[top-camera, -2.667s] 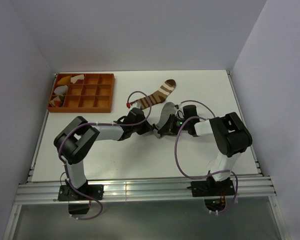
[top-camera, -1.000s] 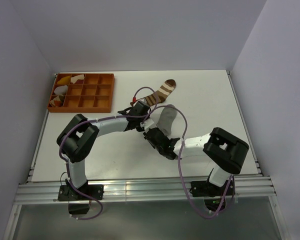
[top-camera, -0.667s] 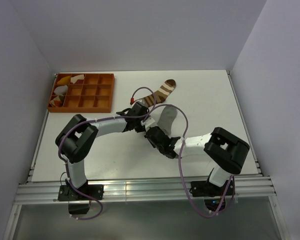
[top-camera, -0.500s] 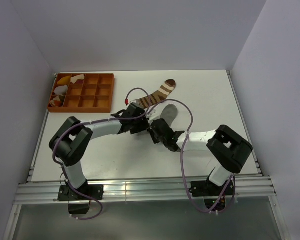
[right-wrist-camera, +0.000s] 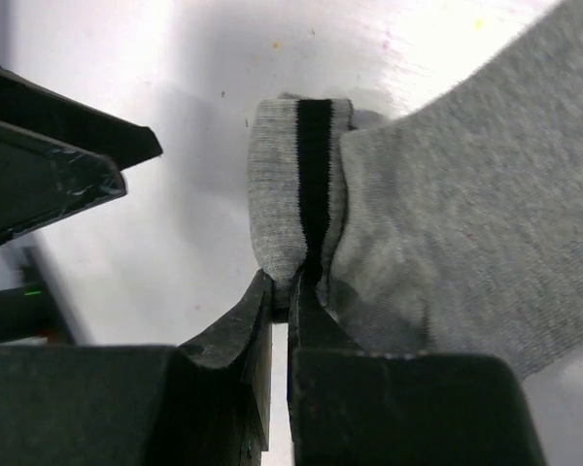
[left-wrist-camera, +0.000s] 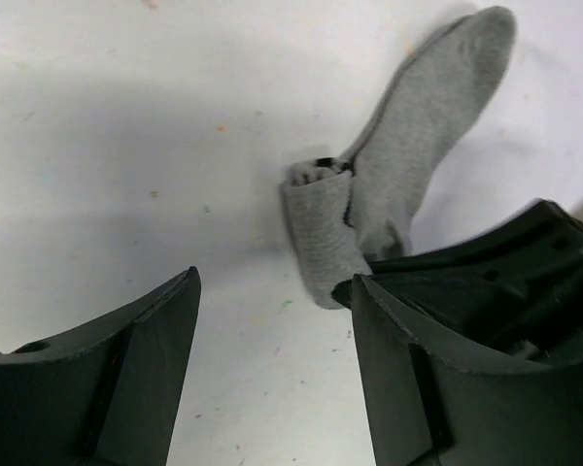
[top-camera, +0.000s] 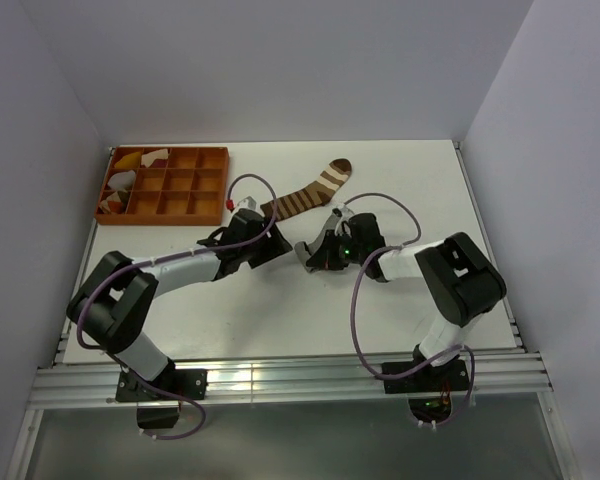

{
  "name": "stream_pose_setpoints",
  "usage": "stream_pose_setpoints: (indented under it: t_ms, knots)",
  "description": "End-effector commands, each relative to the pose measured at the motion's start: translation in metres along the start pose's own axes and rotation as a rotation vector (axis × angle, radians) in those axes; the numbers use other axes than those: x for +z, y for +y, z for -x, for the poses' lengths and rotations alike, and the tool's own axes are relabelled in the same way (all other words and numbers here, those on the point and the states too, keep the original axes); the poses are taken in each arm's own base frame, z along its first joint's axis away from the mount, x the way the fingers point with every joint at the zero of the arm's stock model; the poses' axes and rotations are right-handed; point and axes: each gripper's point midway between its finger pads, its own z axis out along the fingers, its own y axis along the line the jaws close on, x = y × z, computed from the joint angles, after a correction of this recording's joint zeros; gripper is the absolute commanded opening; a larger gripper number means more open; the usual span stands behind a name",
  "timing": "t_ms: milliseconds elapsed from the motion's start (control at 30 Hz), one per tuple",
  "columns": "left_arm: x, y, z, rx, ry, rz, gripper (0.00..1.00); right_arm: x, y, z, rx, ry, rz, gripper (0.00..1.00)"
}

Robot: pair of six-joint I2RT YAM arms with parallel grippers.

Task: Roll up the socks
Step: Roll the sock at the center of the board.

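The grey sock (left-wrist-camera: 408, 146) lies on the white table (top-camera: 400, 300), its dark-striped cuff folded over into a short roll (right-wrist-camera: 296, 184). My right gripper (right-wrist-camera: 290, 291) is shut on the near edge of that rolled cuff; in the top view it (top-camera: 316, 257) covers most of the sock. My left gripper (left-wrist-camera: 272, 301) stands open just left of the roll, with bare table between its fingers; it (top-camera: 280, 247) touches nothing. The brown sock with white stripes (top-camera: 306, 194) lies flat behind both grippers, apart from them.
An orange compartment tray (top-camera: 195, 185) sits at the back left, with yellow and white cloth pieces (top-camera: 130, 165) in its left cells. A slotted rail (top-camera: 280, 385) runs along the near table edge, and walls close in on both sides.
The left gripper opened, let go of the grey sock and drew back to the left. The right gripper shut on the rolled cuff and turned a little, almost in place.
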Motion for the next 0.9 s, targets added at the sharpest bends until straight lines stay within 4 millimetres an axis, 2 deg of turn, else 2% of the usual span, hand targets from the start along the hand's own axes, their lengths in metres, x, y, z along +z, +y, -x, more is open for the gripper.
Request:
stream_pose_setpoints:
  t_ms: [0, 300, 433, 867]
  knots:
    - [0.003, -0.027, 0.003, -0.002, -0.007, -0.124, 0.68, -0.004, 0.004, -0.023, 0.2, 0.094, 0.145, 0.0]
    - [0.021, -0.032, -0.01, 0.016, 0.033, -0.137, 0.66, -0.012, -0.014, -0.02, 0.41, 0.102, 0.199, 0.0]
    - [0.03, -0.033, -0.017, 0.017, 0.054, -0.136, 0.66, -0.011, -0.024, -0.022, 0.423, 0.122, 0.163, 0.0]
    - [0.051, -0.024, -0.027, 0.006, 0.071, -0.106, 0.63, -0.008, -0.032, -0.024, 0.448, 0.15, 0.161, 0.0]
